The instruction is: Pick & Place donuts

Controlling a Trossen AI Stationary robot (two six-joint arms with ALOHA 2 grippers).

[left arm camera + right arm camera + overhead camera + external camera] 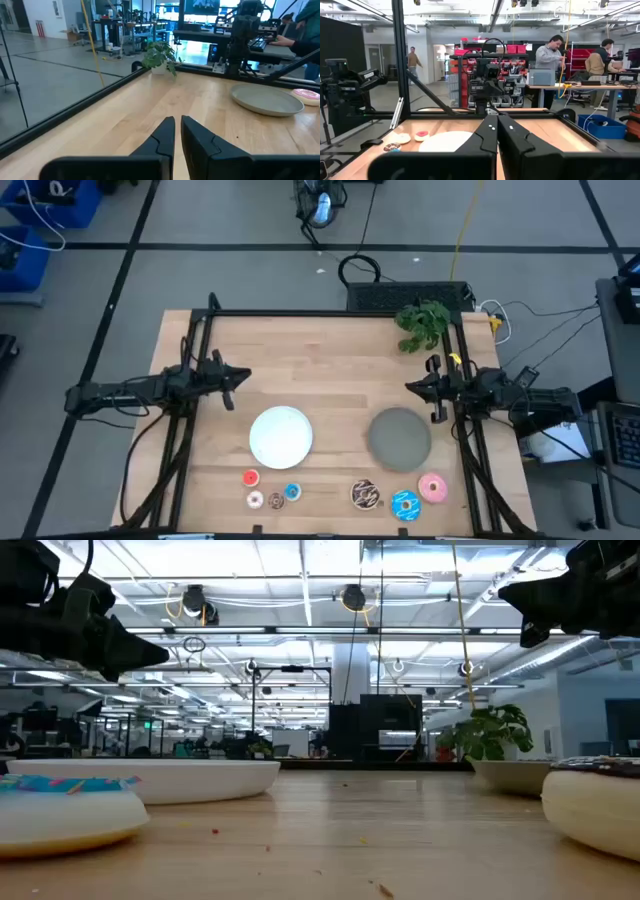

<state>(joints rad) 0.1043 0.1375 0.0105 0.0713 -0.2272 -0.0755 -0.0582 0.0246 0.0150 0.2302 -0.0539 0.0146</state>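
With both my left tool [243,376] and right tool [411,388] pressed together and empty above the wooden worktop [330,350], I'd pinch the seven small, probably light, stiff toy donuts [365,495], lined along the near edge, across one ring wall.

A pale wooden table top [330,370] fills the centre of the high view. On it, just below centre, lies a round white plate [281,435], and to its right a round grey plate [400,436]. A small leafy green plant [423,323] stands at the table's upper right edge.
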